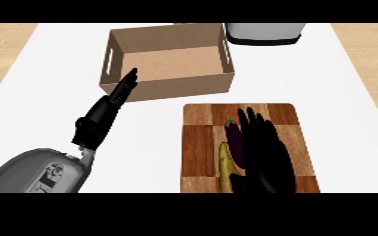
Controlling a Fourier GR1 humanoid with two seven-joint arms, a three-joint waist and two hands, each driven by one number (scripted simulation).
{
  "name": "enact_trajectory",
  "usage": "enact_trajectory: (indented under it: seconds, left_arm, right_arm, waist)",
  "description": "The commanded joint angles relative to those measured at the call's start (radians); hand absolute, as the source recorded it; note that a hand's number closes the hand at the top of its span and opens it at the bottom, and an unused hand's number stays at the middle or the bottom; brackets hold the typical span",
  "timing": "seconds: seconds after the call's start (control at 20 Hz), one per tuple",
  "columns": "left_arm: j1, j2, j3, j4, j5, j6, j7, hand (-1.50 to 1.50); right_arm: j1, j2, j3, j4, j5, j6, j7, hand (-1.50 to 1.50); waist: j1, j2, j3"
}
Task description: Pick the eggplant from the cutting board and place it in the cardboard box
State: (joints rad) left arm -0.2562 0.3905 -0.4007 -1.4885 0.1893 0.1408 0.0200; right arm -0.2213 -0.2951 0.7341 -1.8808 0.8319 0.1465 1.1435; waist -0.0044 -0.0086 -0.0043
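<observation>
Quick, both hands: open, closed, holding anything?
Left hand: open, fingers straight, beside the cardboard box.
Right hand: open over the eggplant, not holding it.

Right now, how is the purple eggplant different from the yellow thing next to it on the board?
The eggplant is dark purple; the yellow vegetable is yellow. The eggplant lies farther up the cutting board, the yellow vegetable nearer the robot. The right hand sits against the eggplant, partly covering both. Both are long and lie lengthwise on the board.
</observation>
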Motion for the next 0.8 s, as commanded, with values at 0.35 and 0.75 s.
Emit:
enact_trajectory:
  seconds: [0.35, 0.75]
  left_arm:
    - [-0.027, -0.011, 0.052, 0.018, -0.002, -0.054, 0.013, 0.0]
    - [0.019, -0.052, 0.034, -0.013, -0.046, -0.043, 0.016, 0.0]
  right_arm:
    - [-0.065, 0.168, -0.1, 0.131, 0.055, 0.137, 0.15, -1.5]
    - [-0.011, 0.198, -0.176, 0.276, 0.103, 0.098, 0.033, -1.5]
  waist:
    - [0.003, 0.009, 0.004]
    - [0.005, 0.009, 0.004]
